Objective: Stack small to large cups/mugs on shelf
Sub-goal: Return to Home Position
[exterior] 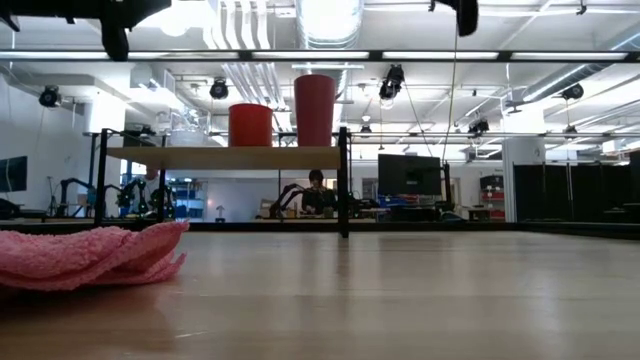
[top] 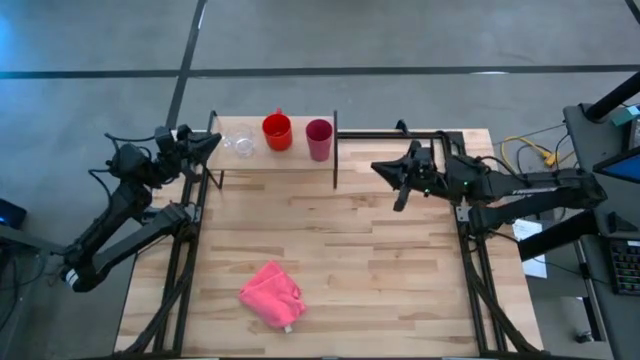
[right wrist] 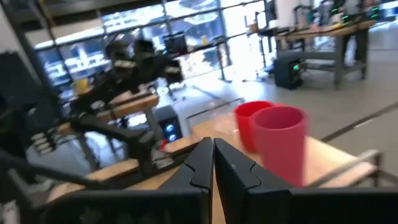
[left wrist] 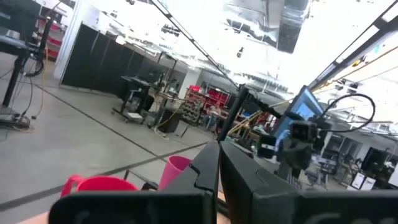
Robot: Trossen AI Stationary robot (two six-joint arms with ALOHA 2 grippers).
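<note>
Three vessels stand in a row on the light wooden shelf (top: 275, 157) at the table's far edge: a small clear cup (top: 243, 146) at the left, a red-orange mug (top: 277, 131) in the middle, a taller magenta tumbler (top: 319, 139) at the right. In the low view the mug (exterior: 250, 125) and the tumbler (exterior: 315, 109) rest by their bases on the board. My left gripper (top: 212, 142) hovers shut just left of the shelf. My right gripper (top: 380, 167) hovers shut to the shelf's right. The right wrist view shows the tumbler (right wrist: 280, 149) and the mug (right wrist: 247, 121) ahead.
A crumpled pink cloth (top: 272, 294) lies on the tabletop near the near edge, also seen in the low view as a pink cloth (exterior: 90, 252). Black shelf uprights (top: 335, 150) stand at the board's ends. Bare wood lies between shelf and cloth.
</note>
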